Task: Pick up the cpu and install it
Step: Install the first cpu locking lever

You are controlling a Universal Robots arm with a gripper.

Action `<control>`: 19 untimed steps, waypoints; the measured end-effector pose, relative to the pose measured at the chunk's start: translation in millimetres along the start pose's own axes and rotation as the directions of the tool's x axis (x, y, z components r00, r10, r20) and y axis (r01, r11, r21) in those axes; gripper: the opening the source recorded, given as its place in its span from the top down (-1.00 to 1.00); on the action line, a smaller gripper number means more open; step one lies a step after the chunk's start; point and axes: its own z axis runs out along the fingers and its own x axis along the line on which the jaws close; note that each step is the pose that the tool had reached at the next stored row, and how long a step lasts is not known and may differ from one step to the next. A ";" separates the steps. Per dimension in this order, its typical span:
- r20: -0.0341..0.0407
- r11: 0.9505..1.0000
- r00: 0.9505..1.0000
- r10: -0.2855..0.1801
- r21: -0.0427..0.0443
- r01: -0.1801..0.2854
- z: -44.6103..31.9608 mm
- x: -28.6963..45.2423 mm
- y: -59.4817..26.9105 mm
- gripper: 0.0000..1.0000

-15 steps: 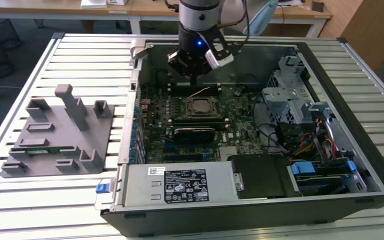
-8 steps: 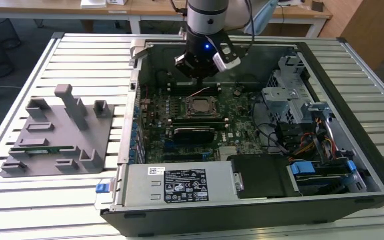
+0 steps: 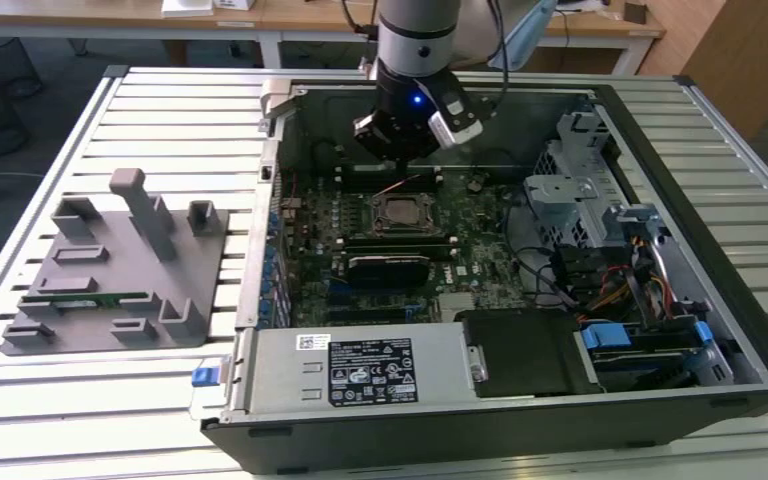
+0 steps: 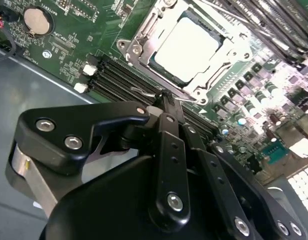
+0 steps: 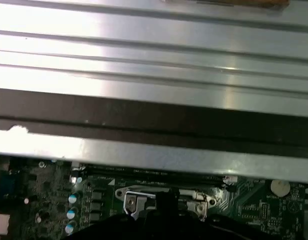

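Observation:
The cpu (image 4: 191, 42) lies flat in its socket on the motherboard, silvery top up, with the metal socket frame (image 4: 144, 35) around it. In the exterior view the cpu (image 3: 402, 212) sits mid-board inside the open computer case. My gripper (image 3: 387, 155) hangs above the board just behind the socket, toward the case's rear wall. In the second wrist view its black fingers meet at the tips, so the gripper (image 4: 166, 96) is shut with nothing held, right at the socket's edge beside a thin wire lever (image 4: 144, 92). The first wrist view catches the gripper (image 5: 166, 202) over the socket frame (image 5: 131, 200).
The case walls (image 3: 277, 130) box the board in. A drive cage (image 3: 578, 190) and cables stand on the exterior view's right, and a power supply (image 3: 357, 370) sits at the front. A grey fixture tray (image 3: 117, 270) outside the case holds a green memory stick (image 3: 84, 298).

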 end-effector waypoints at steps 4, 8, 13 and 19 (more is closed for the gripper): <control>0.000 1.000 1.000 0.000 0.000 0.000 3.0 -2.1 1.3 0.79; 0.000 1.000 1.000 0.000 0.000 0.000 6.1 -3.9 1.8 0.79; 0.000 1.000 1.000 0.000 0.000 0.000 10.8 -4.9 4.6 0.79; 0.000 1.000 1.000 0.000 0.000 0.000 15.1 -7.9 4.8 0.79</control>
